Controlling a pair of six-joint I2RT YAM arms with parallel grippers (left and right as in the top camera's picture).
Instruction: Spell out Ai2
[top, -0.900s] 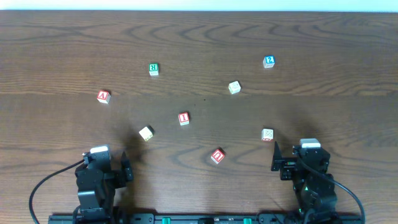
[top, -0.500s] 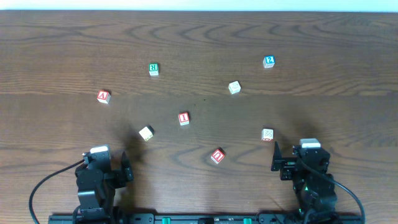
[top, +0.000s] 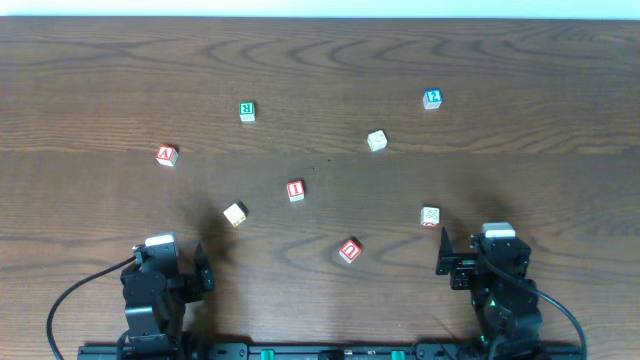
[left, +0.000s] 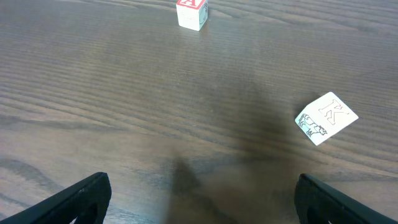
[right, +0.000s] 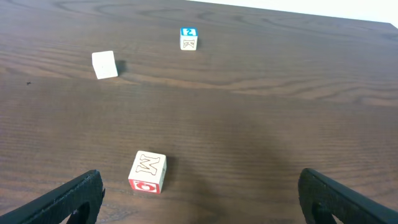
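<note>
The red "A" cube (top: 167, 155) sits at the left of the table; it also shows in the left wrist view (left: 191, 12) at the top edge. The red "I" cube (top: 295, 190) lies near the middle. The blue "2" cube (top: 432, 98) sits at the far right; it also shows in the right wrist view (right: 188, 38). My left gripper (left: 199, 202) is open and empty near the front left edge. My right gripper (right: 199, 196) is open and empty at the front right, just in front of an "M" cube (right: 148, 172).
A green "R" cube (top: 247, 111) sits at the back. A red cube with a curved letter (top: 349, 250) lies front of centre. A pale "K" cube (left: 325, 117) lies ahead of the left gripper. A plain pale cube (right: 104, 65) lies mid-right.
</note>
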